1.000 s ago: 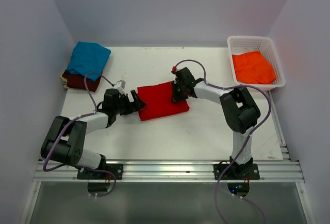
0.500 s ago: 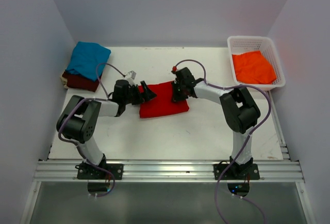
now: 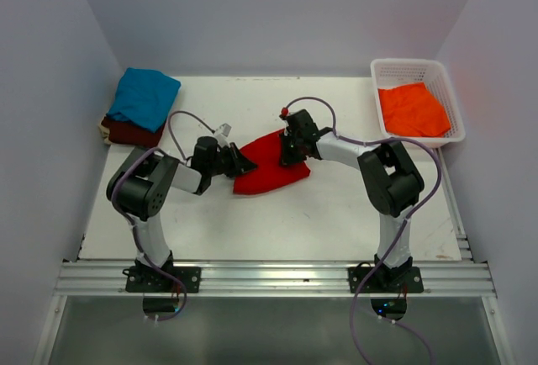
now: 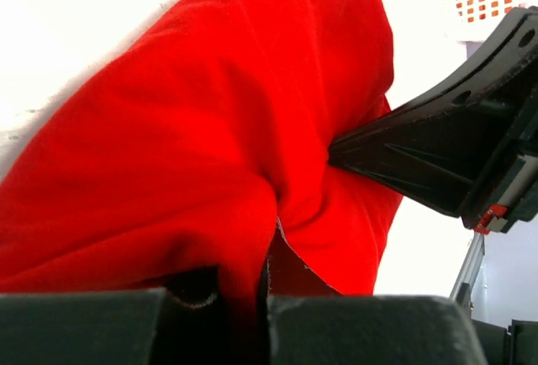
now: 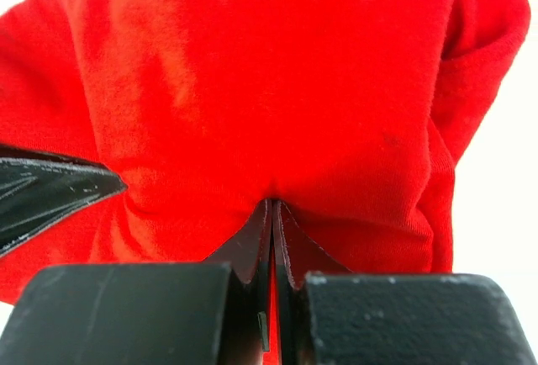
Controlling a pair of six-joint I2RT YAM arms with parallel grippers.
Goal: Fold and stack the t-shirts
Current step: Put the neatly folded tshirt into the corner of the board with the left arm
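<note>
Red shirt (image 3: 271, 170) is found mid-surface (image 3: 336, 205), folded into a packet, mostly flat. It is clamped at two points. Left pincer (image 3: 242, 163) is closed on its left edge. Right pincer (image 3: 290, 150) is closed on a fold near its far-right edge. In both wrist views cloth is seen nipped between the jaws.

Handling, as judged: soft, light, limp cloth. No shape is held, so sag and drag between the grips are to be expected. No breakage risk. Slip is possible if only one thin layer is nipped. Hold is best taken at hems or corners, all layers pinched, so a clean fold line is formed.

Teal shirt (image 3: 145, 96) is laid on maroon shirt (image 3: 130, 133) at the far-left corner; this is taken as the stack.

Containers: one white basket (image 3: 403, 64), far right. One orange shirt (image 3: 412, 109) is crumpled inside; nothing else is seen in it.
</note>
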